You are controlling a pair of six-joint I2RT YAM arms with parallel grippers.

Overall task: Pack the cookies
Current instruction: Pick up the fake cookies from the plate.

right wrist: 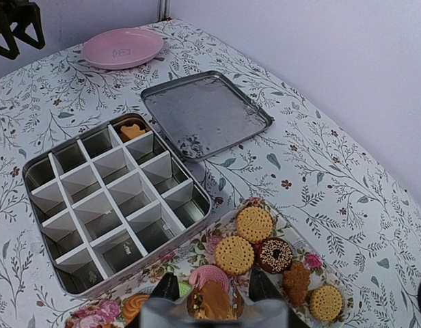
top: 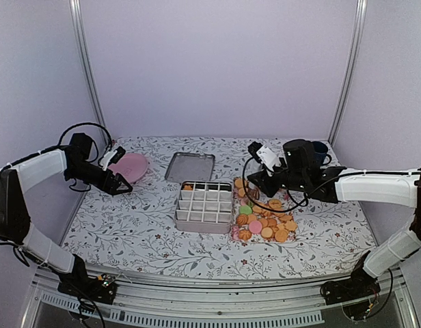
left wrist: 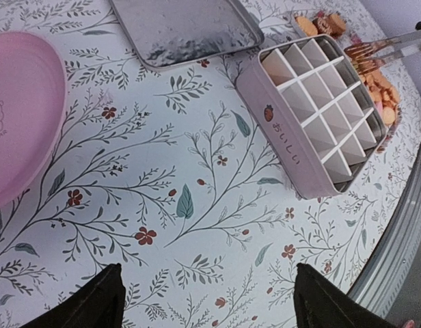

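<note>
As only wrist cam shows, R hand (right wrist: 215, 285) holding tongs over cookies, L hand (left wrist: 209, 277) released.

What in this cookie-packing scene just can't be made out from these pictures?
Right wrist view: right fingers hide whether a cookie is gripped.
Left wrist view: pink plate cut off by the left edge.
Top view: dark object behind the right arm, mostly hidden.
</note>
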